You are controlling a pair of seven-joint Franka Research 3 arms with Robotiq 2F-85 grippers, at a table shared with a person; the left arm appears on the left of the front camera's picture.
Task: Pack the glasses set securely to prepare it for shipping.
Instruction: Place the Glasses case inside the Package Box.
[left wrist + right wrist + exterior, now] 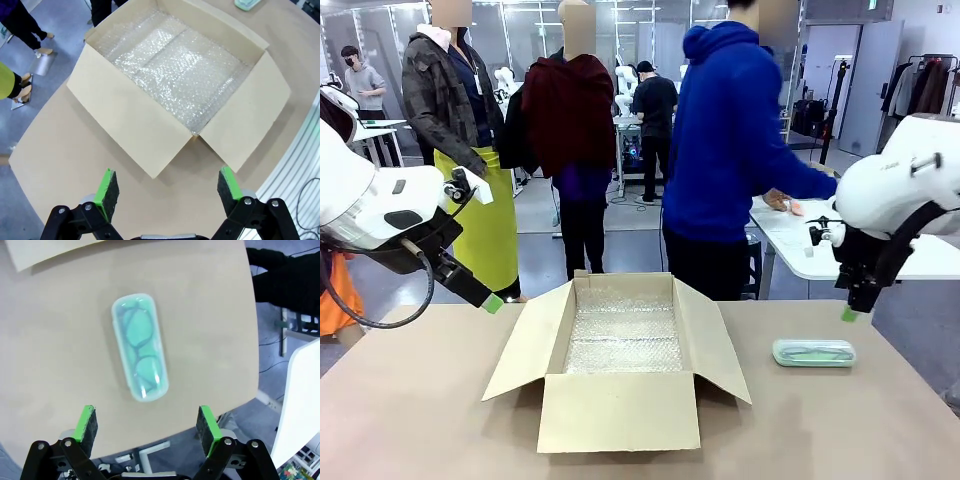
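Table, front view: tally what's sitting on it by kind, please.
Mint green glasses case: 1
Open cardboard box: 1
Bubble wrap lining inside the box: 1
Total: 3

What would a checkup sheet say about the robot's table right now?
Surface: tan table, flat.
Job's things: mint case shut, glasses inside, lying right of the box; box open, bubble wrap lining its bottom.
Clutter: nothing seen.
Hands: left hand open, raised left of the box; right hand open above the case, not touching.
Cables: black cable loops under the left arm; floor cables.
Surroundings: person in a blue hoodie at a white table behind.
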